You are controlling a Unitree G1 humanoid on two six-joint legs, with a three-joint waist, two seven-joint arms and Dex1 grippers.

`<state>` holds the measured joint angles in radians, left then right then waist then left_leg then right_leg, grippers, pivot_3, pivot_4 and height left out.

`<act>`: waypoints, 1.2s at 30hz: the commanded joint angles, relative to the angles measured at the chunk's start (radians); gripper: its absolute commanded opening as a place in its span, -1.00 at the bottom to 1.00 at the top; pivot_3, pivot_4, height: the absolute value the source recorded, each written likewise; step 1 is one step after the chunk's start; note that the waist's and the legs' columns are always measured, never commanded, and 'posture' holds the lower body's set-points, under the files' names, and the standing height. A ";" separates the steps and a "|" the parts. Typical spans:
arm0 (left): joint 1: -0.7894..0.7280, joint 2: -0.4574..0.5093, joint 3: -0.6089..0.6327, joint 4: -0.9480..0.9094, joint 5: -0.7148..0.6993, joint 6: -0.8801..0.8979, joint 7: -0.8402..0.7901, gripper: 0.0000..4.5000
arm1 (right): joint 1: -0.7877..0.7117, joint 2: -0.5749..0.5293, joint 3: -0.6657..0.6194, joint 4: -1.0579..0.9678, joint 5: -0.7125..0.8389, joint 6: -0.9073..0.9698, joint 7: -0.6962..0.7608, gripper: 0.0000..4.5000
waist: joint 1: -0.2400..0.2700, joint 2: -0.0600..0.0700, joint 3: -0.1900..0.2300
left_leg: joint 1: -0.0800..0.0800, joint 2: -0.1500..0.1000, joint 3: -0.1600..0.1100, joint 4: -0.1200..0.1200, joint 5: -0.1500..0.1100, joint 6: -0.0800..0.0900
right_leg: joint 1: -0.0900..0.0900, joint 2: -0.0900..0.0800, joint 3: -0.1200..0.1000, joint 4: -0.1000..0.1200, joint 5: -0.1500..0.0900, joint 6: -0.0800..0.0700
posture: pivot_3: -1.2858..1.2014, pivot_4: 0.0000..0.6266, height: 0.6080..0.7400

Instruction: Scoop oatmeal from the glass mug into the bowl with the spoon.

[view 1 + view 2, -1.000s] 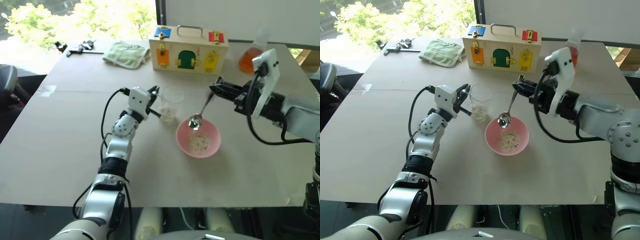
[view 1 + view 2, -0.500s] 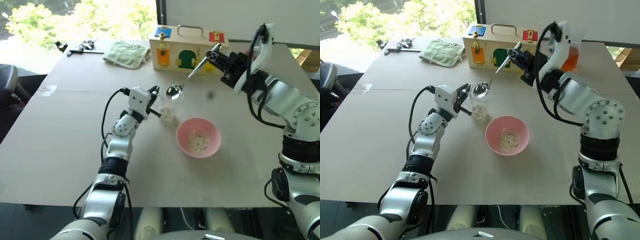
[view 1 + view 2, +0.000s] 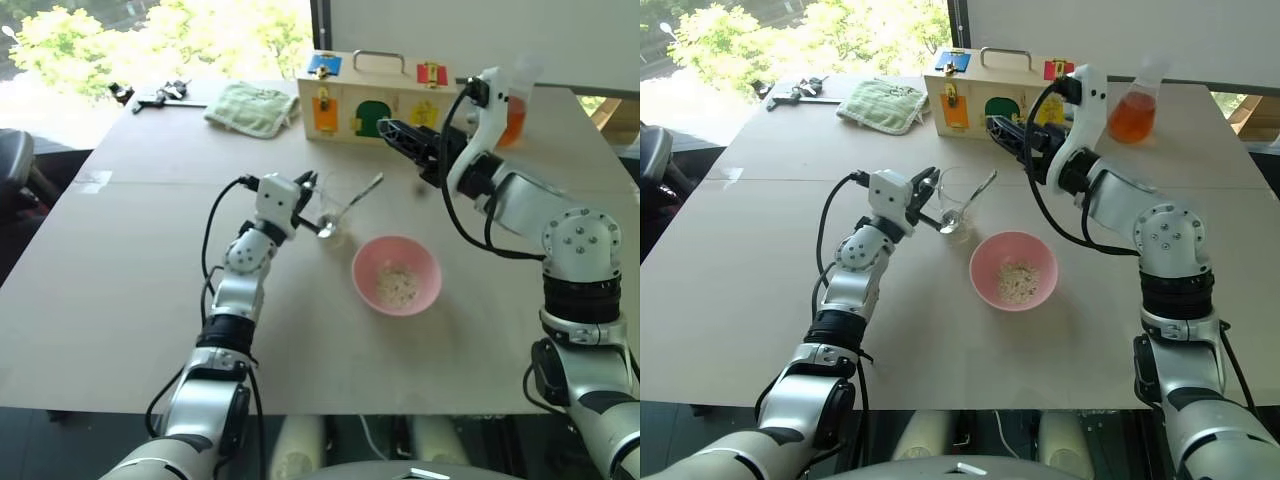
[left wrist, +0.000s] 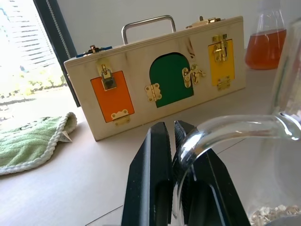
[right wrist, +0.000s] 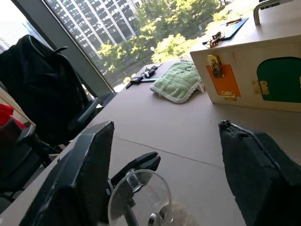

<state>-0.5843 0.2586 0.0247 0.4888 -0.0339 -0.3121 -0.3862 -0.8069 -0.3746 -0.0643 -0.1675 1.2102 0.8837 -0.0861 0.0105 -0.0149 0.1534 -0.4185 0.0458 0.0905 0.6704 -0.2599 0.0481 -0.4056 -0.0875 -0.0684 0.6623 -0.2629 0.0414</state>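
Left gripper (image 4: 175,141) clamped on glass mug (image 3: 958,200) handle, steadying; right gripper (image 5: 162,165) spread wide, empty; spoon (image 3: 969,202) resting inside mug.

A pale table (image 3: 130,260) carries the glass mug (image 3: 338,213), bowl (image 3: 396,275), wooden latch box (image 3: 375,98), green cloth (image 3: 250,107) and flask (image 3: 512,105).

Strong daylight from the window beyond the worktop's (image 3: 120,300) far left corner, foliage there blown out to white glare, soft shadows falling toward the near edge, wrist views blurred on the closest pincer fingers (image 5: 84,174)
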 commanded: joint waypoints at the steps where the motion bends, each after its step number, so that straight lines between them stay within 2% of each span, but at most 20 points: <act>1: 0.024 0.015 0.038 -0.017 -0.012 0.007 0.037 -1.00 | -0.002 -0.003 -0.069 -0.054 0.041 0.009 0.030 0.68 | -0.002 0.000 0.000 | 0.000 0.000 0.000 0.000 0.000 0.000 | 0.000 0.000 0.000 0.000 0.000 0.000 | 0.03 -0.52 1.00; 8: 0.101 0.023 0.072 -0.023 -0.070 0.018 0.030 -1.00 | 0.084 -0.029 -0.175 -0.083 0.135 0.021 0.043 0.68 | -0.013 0.000 0.000 | 0.000 0.000 0.000 0.000 0.000 0.000 | 0.000 0.000 0.000 0.000 0.000 0.000 | 0.03 -0.52 1.00; 11: 0.135 0.020 0.068 -0.031 -0.103 0.024 -0.006 -1.00 | 0.104 -0.032 -0.195 -0.072 0.126 0.011 0.042 0.68 | -0.024 0.001 -0.001 | 0.001 0.001 0.000 0.000 0.000 0.000 | 0.000 0.000 0.001 0.001 0.000 0.000 | 0.03 -0.52 1.00; 13: 0.147 0.019 0.064 -0.031 -0.108 0.022 -0.014 -0.67 | 0.108 -0.029 -0.200 -0.068 0.113 0.005 0.044 0.70 | -0.026 0.002 -0.002 | 0.002 0.001 0.001 0.000 0.000 0.000 | 0.000 0.000 0.001 0.001 0.000 0.000 | 0.03 -0.52 1.00; 14: 0.152 0.017 0.065 -0.028 -0.107 0.021 -0.012 -0.60 | 0.108 -0.023 -0.203 -0.067 0.113 0.002 0.044 0.70 | -0.026 0.002 -0.002 | 0.003 0.001 0.001 -0.001 0.000 0.000 | 0.000 0.000 0.002 0.001 0.000 0.000 | 0.03 -0.52 1.00; 15: 0.156 0.014 0.064 -0.027 -0.106 0.023 -0.012 -0.46 | 0.107 -0.014 -0.207 -0.066 0.118 -0.003 0.047 0.70 | -0.025 0.002 -0.002 | 0.003 0.001 0.002 -0.001 0.000 0.000 | 0.000 0.000 0.002 0.001 0.000 0.000 | 0.03 -0.52 1.00; 18: 0.164 0.015 0.063 -0.025 -0.082 0.019 0.015 0.23 | 0.106 0.002 -0.218 -0.069 0.139 -0.014 0.059 0.70 | -0.021 0.002 -0.002 | 0.002 0.001 0.002 -0.001 0.000 0.000 | 0.000 0.000 0.002 0.001 0.000 0.000 | 0.03 -0.52 1.00; 22: 0.183 0.031 0.066 -0.044 -0.088 0.025 -0.001 0.98 | 0.123 -0.006 -0.222 -0.083 0.140 -0.015 0.084 0.70 | -0.019 0.002 -0.002 | 0.002 0.000 0.001 0.000 0.000 0.000 | 0.001 0.000 0.002 0.000 0.000 0.000 | 0.03 -0.52 1.00; 31: 0.300 0.059 0.089 -0.301 -0.172 0.137 -0.064 0.99 | 0.232 -0.088 -0.240 -0.132 0.195 0.016 0.190 0.70 | -0.021 0.002 -0.002 | 0.002 0.001 0.001 -0.001 0.000 0.000 | 0.001 0.000 0.002 0.000 0.000 0.000 | 0.03 -0.52 1.00; 36: 0.386 0.085 0.106 -0.496 -0.230 0.243 -0.084 0.99 | 0.337 -0.138 -0.249 -0.184 0.197 0.009 0.316 0.70 | -0.020 0.002 -0.002 | 0.002 0.001 0.000 -0.001 -0.001 0.001 | 0.001 -0.001 0.002 0.000 0.000 0.000 | 0.03 -0.52 1.00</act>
<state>-0.2099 0.3313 0.1112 0.0817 -0.2309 -0.0989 -0.4610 -0.4789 -0.4962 -0.2850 -0.2965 1.3945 0.9074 0.1682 -0.0099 -0.0128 0.1519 -0.4166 0.0468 0.0907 0.6695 -0.2611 0.0500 -0.4045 -0.0880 -0.0668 0.6620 -0.2628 0.0414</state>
